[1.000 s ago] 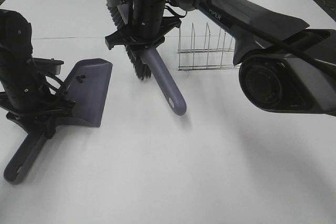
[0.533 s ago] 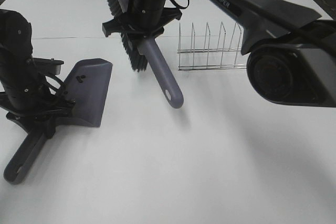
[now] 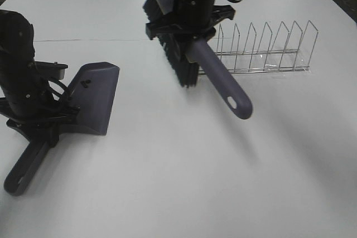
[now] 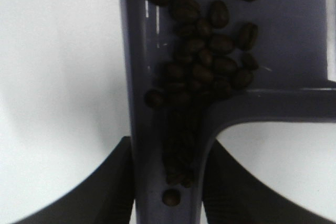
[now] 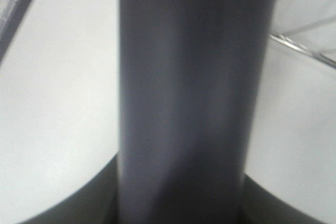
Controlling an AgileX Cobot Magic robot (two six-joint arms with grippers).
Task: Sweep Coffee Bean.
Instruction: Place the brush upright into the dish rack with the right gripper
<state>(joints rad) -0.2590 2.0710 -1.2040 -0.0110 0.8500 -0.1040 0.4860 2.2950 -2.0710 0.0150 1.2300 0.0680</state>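
Nearest the camera, the left gripper [image 3: 42,132] is clamped on the purple dustpan [image 3: 95,100] handle, pan flat on the white table [image 3: 178,182]. From up high only a couple of coffee beans [image 3: 85,84] show as dark specks, but the left wrist view shows the coffee beans [image 4: 207,59] piled, glossy dark ovals, where pan meets handle. Farther back, the right gripper [image 3: 187,26] is closed around the brush [image 3: 223,85], held tilted above the table, bristles down, just in front of a wire rack [image 3: 268,48]
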